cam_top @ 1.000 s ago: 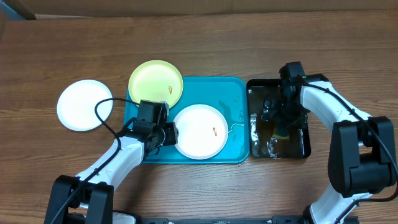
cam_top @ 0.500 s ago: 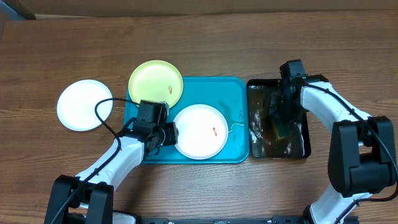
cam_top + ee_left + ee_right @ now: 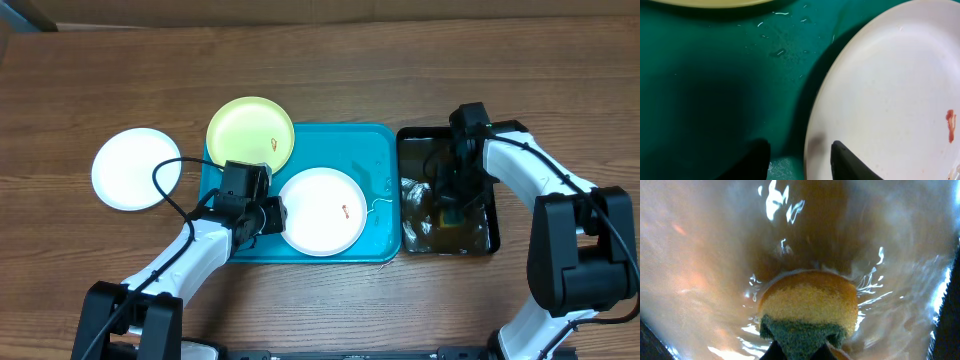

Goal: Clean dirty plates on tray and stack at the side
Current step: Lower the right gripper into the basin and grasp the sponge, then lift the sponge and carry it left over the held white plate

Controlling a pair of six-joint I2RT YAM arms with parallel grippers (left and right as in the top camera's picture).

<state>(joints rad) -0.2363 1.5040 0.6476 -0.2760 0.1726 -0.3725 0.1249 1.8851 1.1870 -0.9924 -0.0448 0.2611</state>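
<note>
Your left fingers (image 3: 850, 162): partly spread, astride the rim of the white plate (image 3: 320, 212) on the blue tray (image 3: 370, 160), not pinching it. Your right fingers (image 3: 771, 356): clamped on a sponge (image 3: 807, 310) in the water of the black tray (image 3: 420, 240). Beyond: yellow-green plate (image 3: 250, 130) overlapping the blue tray's far left corner; second white plate (image 3: 130, 168) on the table (image 3: 320, 70), off left

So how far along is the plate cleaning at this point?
Done: one white plate sits off the tray, looking clean. In hand: the right gripper is shut on a sponge in the water of the black tray; the left gripper straddles the rim of the smeared white plate. Left: that plate and the specked yellow plate, then stacking.
</note>
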